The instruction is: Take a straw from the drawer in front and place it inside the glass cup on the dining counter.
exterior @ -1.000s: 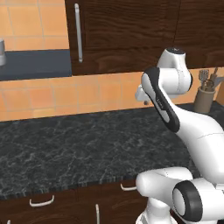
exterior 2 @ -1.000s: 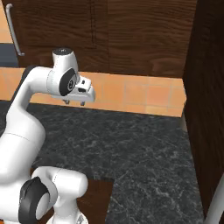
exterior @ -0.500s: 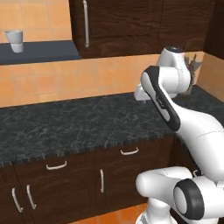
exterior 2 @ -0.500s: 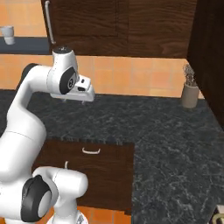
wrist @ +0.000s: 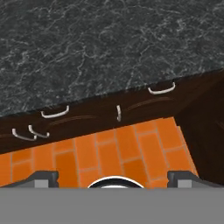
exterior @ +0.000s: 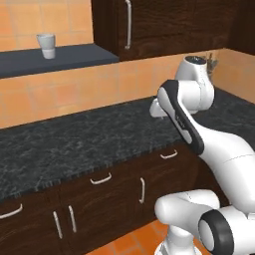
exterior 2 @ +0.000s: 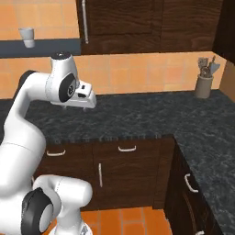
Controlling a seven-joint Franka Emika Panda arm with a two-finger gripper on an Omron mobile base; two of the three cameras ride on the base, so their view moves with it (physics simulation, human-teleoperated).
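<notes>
The black speckled worktop (exterior 2: 137, 117) carries a utensil pot (exterior 2: 204, 85) at its far right; the shelf (exterior: 50, 60) holds a white cup (exterior: 46, 46).

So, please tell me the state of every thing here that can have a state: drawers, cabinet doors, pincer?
pincer: open, holding nothing
drawers: closed, all fronts flush under the black speckled worktop
lower cabinet doors: closed
upper cabinet door: closed
white cup: upright on the shelf
utensil holder: upright, with utensils inside

Worktop: black speckled stone (exterior: 74, 144), L-shaped
Wall: orange tiles (exterior 2: 137, 69)
Floor: orange tiles (wrist: 109, 153)
Cabinets: dark wood (exterior 2: 133, 170), silver handles
Shelf: far left, white cup (exterior: 46, 46)
</notes>
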